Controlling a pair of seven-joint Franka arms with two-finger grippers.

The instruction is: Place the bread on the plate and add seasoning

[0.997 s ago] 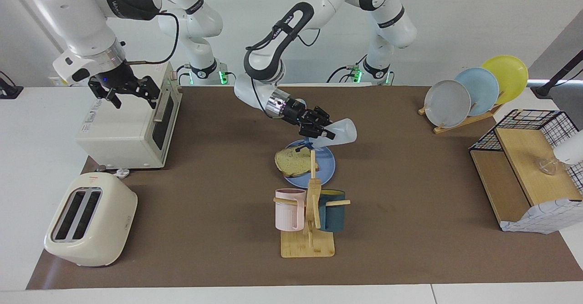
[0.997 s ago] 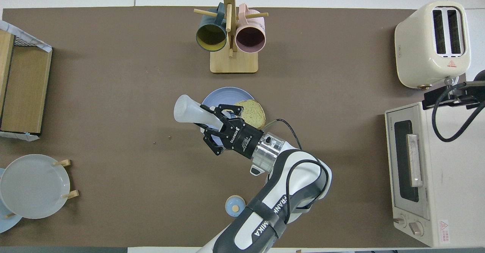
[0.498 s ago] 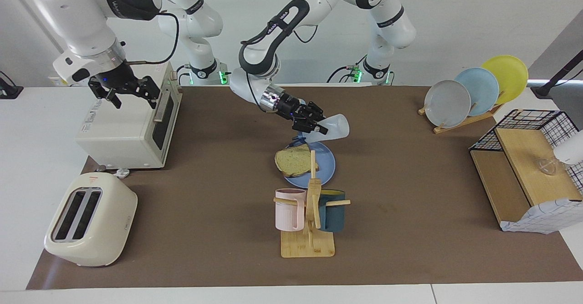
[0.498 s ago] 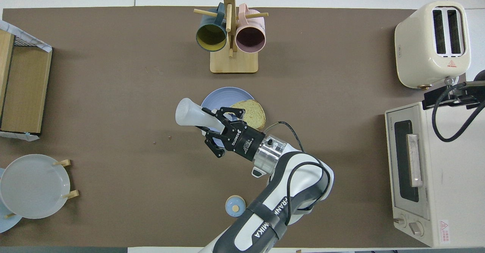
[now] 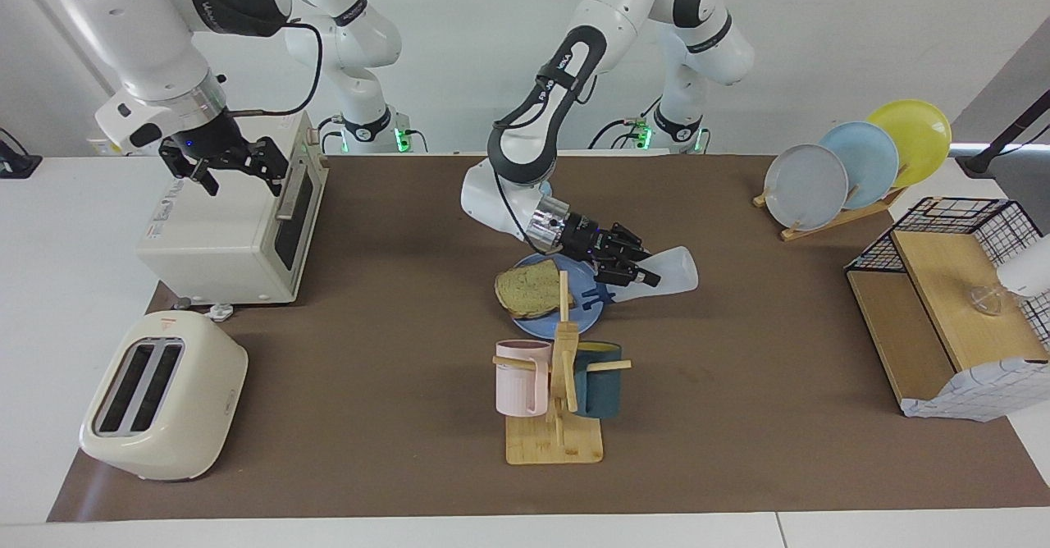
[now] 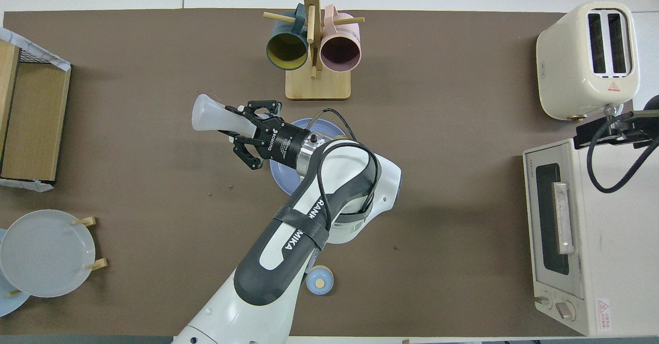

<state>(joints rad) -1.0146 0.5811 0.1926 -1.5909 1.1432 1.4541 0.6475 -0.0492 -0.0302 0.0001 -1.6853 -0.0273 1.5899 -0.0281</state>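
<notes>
Now left pincer (image 5: 638, 271) clamps seasoning (image 5: 668, 272) tilted, base toward left arm's end, beside plate (image 5: 592, 303) rim; bread (image 5: 531, 287) toward right arm's end. Right pincer (image 5: 238, 172) open, waits over oven (image 5: 230, 228).

A robotics lab dressed as a kitchen is indicated by two white arms mounted at a brown-matted table (image 5: 738, 417), where a toaster (image 5: 162, 395), toaster oven (image 5: 234, 216) and mug rack (image 5: 556, 417) are arranged.

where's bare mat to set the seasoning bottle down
The left gripper holds the bottle over open mat between the plate and the shelf, the widest free patch. Another lies between the toaster and the mug rack. It is crowded around the plate, where the bread lies and the rack stands close by.
</notes>
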